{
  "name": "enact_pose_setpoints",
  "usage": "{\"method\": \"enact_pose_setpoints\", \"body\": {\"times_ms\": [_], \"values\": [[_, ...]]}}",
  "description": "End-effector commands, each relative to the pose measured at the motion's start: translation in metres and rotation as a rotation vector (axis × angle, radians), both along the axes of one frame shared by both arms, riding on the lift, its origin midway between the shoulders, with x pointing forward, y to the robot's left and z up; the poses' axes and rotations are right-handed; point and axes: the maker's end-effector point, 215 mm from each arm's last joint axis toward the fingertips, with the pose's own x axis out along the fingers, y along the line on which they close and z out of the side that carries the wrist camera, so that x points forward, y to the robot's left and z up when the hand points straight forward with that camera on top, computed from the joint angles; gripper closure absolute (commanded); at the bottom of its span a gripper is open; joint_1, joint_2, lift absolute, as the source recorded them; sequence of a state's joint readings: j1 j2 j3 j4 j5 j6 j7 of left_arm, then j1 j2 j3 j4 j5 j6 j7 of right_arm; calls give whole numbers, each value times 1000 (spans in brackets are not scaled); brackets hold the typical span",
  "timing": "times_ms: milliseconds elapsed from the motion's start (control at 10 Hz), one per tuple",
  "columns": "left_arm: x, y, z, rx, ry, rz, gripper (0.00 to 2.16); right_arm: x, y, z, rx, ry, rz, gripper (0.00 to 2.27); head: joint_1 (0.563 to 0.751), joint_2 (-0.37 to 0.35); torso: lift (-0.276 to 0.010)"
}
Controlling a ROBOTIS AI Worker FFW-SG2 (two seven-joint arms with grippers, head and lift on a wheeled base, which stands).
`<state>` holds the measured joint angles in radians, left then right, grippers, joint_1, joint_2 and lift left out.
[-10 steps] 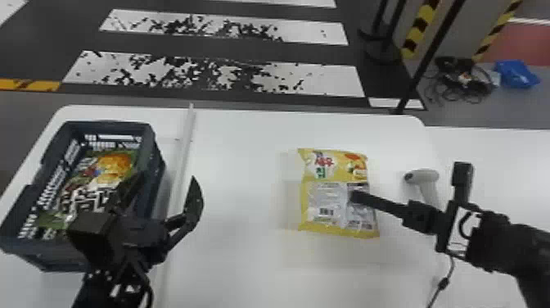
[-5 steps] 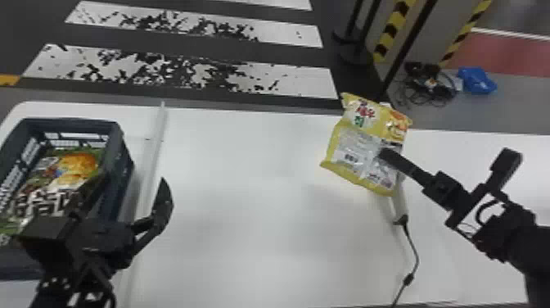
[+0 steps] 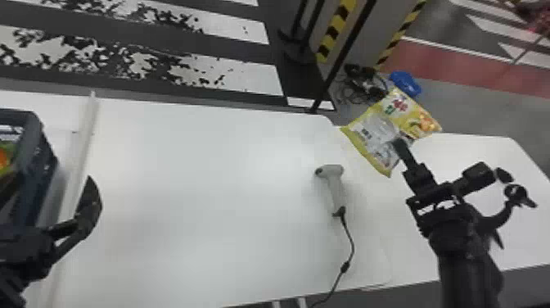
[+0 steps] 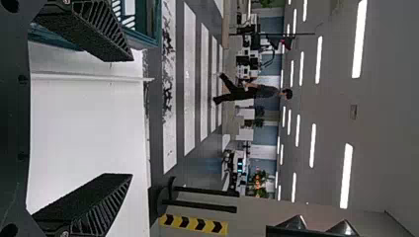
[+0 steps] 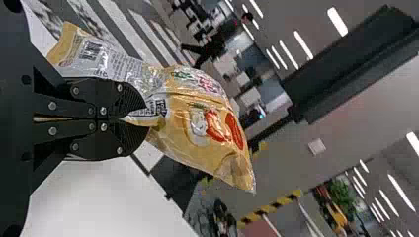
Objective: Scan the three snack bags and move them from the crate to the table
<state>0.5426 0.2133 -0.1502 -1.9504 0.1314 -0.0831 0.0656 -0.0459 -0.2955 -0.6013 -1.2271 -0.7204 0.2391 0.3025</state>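
Note:
At the right of the head view my right gripper (image 3: 399,149) holds a yellow snack bag (image 3: 368,135) above the table's far right part. In the right wrist view the right gripper (image 5: 141,118) is shut on the edge of that snack bag (image 5: 197,123). My left gripper (image 3: 88,204) stands at the left, beside the dark crate (image 3: 34,135); in its own wrist view the left gripper (image 4: 131,118) is open with nothing between its fingers. A bit of an orange and green bag (image 3: 5,157) shows inside the crate. The grey handheld scanner (image 3: 335,186) lies on the table.
The white table (image 3: 196,184) stretches across to the right. A raised white strip (image 3: 84,135) runs along it beside the crate. The scanner's cable (image 3: 352,245) trails to the front edge. A black pole (image 3: 343,53) rises behind the far edge.
The head view has swung to the right. My right gripper has carried the yellow bag from over the middle of the table to the right, past the scanner, and the bag has turned.

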Motion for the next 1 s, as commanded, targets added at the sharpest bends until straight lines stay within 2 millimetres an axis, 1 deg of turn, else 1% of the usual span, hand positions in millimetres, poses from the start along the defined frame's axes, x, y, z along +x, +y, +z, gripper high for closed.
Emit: {"method": "enact_pose_setpoints", "body": {"times_ms": [0,100,200,400,500,600,700,800,900], "values": [[2,1,0,-6,-1,-1,29,-19,-32,-24,-30,56,-156,2243,695,-350,-62],[3,0,0,-8,-2,-8,29,-36,-51,-45,-57,128,-277,2243,695,-350,-62],[4,-1,2,-14,-7,-14,29,-48,-60,-67,-82,194,-335,2243,695,-350,-62],[7,-2,2,-29,-11,-31,29,-63,-65,-82,-152,237,-401,2243,695,-350,-62],[7,-4,2,-32,-12,-36,29,-70,-64,-94,-186,297,-418,2172,695,-350,-62],[7,-5,2,-35,-15,-39,29,-74,-60,-105,-217,361,-426,1690,695,-350,-62],[6,-6,-3,-35,-7,-40,29,-76,-53,-118,-213,401,-403,778,695,-350,-62],[6,-8,-4,-39,-4,-41,29,-74,-43,-132,-206,449,-351,-2,695,-350,-62],[6,-11,-3,-43,-5,-44,29,-77,-34,-141,-197,494,-309,-2,695,-350,-62]]}}
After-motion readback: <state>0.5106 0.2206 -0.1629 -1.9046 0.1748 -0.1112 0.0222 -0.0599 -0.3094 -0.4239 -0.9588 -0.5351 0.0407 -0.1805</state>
